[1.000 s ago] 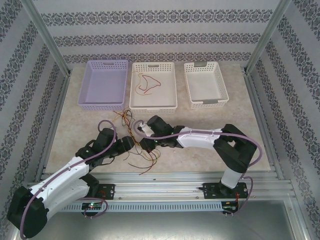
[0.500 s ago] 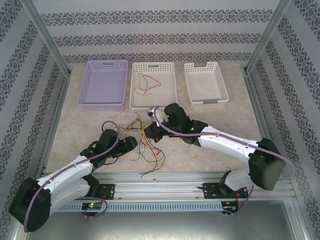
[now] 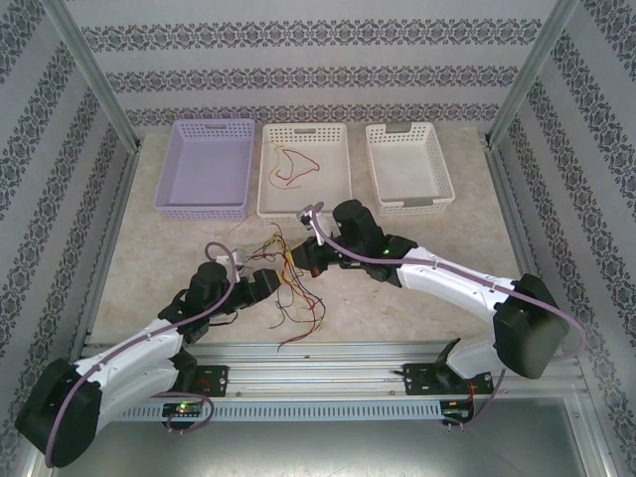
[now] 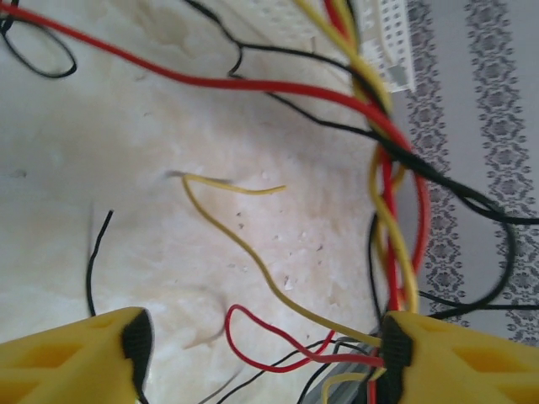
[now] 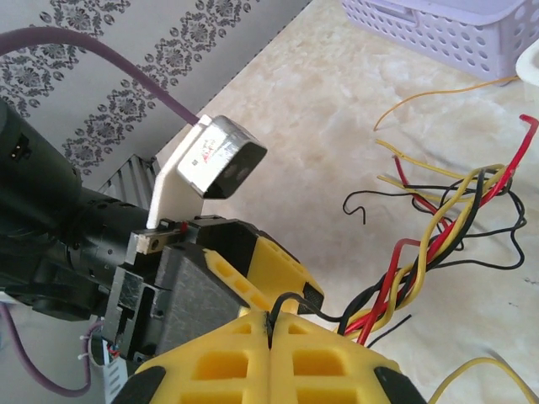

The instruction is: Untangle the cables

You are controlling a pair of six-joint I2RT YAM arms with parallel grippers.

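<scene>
Cables (image 5: 418, 259), red, yellow and black: twisted in one bundle, partly lifted off the surface (image 3: 447, 238), just near of the middle white basket (image 3: 328, 207), between the two grippers. Right gripper (image 5: 269, 358): pressing its fingers together and pinching a black strand of the bundle. Left gripper (image 4: 265, 353): sitting with jaws spread wide, red and yellow strands running against its right-hand finger.

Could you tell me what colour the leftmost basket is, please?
The leftmost basket is pale purple, clearest in the top external view.
</scene>
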